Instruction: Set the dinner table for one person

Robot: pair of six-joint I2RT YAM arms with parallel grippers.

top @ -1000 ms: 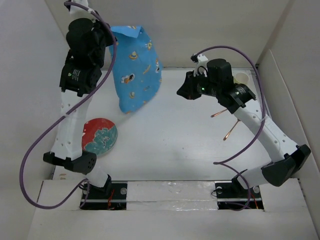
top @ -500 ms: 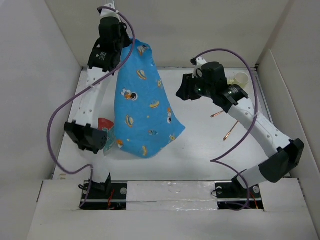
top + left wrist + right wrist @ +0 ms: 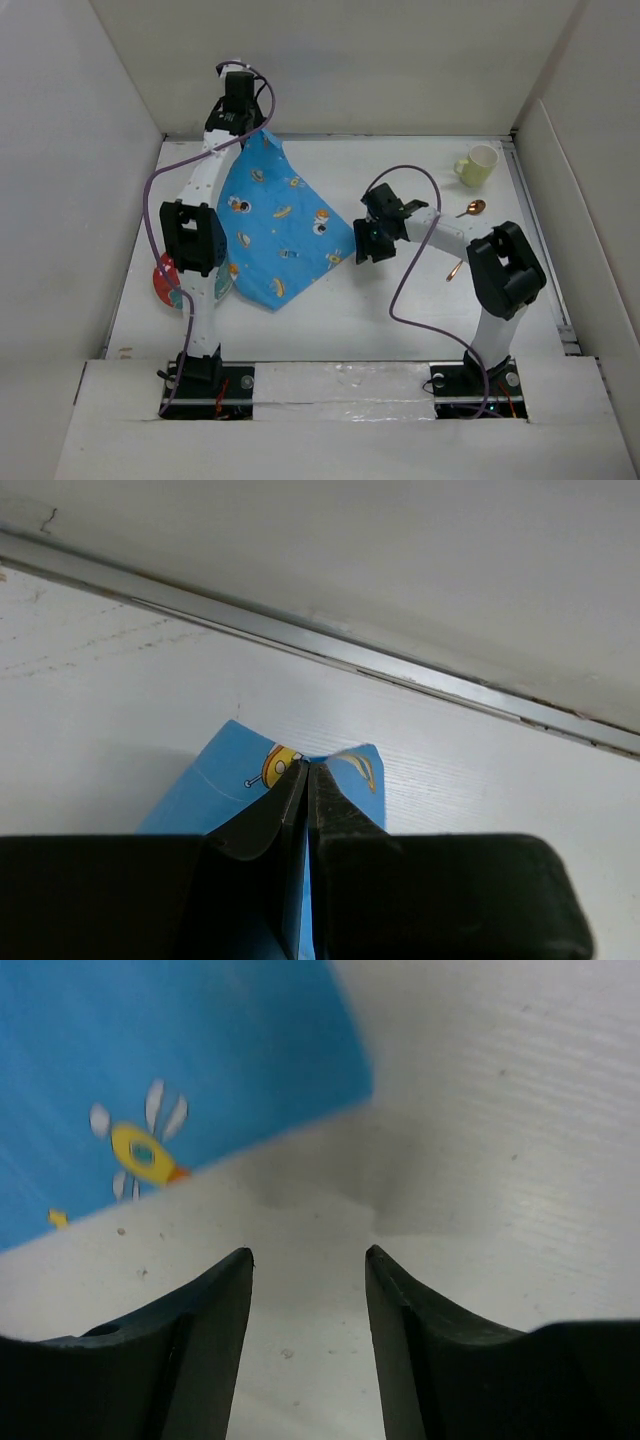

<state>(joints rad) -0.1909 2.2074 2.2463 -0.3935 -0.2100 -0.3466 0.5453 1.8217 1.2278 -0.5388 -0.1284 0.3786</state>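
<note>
Tabletop, handling: the large flat white matte tabletop (image 3: 400, 310) looks rigid, heavy and fixed. It offers nothing to take hold of and serves only as the bearing surface. Its matte finish probably grips cloth a little, so a dragged mat may bunch.
Tabletop, look: plain white and roughly square, with faint grain and a few specks in the right wrist view.
Tabletop, place: it fills the middle of the overhead view, ahead of both arm bases, with white walls around it.
Placemat: the blue space-print cloth placemat (image 3: 275, 225) lies left of centre as a skewed diamond. It looks soft, light and limp, and is best held by its corners.
Plate: the round red-and-teal plate (image 3: 163, 281) sits near left, partly hidden by the left arm. Whether the placemat overlaps it cannot be told.
Left tool: the left tool (image 3: 307, 775) is pinched closed on the placemat's far corner, near the back wall.
Right tool: the right tool (image 3: 308, 1255) has its jaws apart and empty, low over bare tabletop just beside the placemat's right corner.
Mug: the pale yellow-green mug (image 3: 478, 165) stands upright at far right.
Spoon: the copper-coloured spoon (image 3: 472, 209) lies near the mug.
</note>
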